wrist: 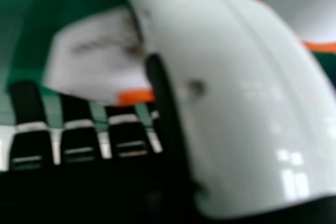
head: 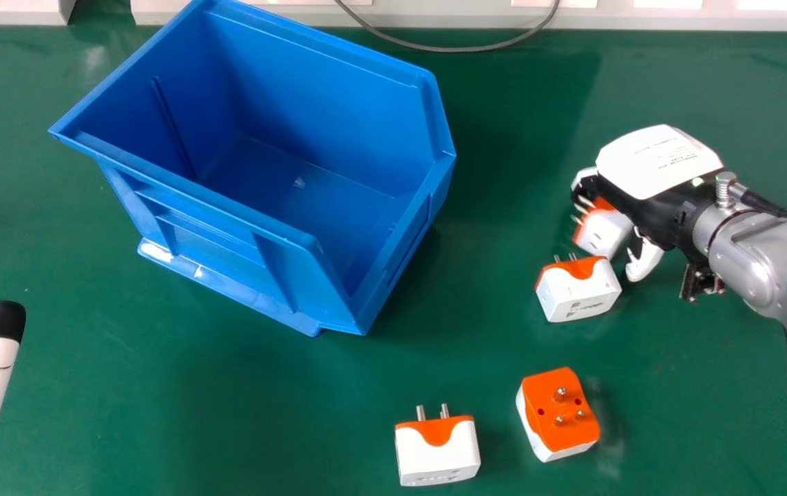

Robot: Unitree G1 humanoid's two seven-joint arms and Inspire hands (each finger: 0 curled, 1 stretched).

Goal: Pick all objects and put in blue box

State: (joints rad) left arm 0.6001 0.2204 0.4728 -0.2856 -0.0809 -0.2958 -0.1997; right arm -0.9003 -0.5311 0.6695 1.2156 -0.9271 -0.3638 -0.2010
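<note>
Awkwardly, a second adapter (head: pixel 578 293) crowds the tilted adapter (head: pixel 603 233) under the unclenched right robot hand (head: pixel 648 186).

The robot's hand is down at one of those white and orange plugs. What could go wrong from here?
The right hand might nudge the neighbouring plug, which sits very close to the one it is at, the partly covered plug. That covered plug has its pins sticking out sideways, so a poor grip could let it twist or slip. On the way in, it might also catch the raised rim of the blue box.
</note>
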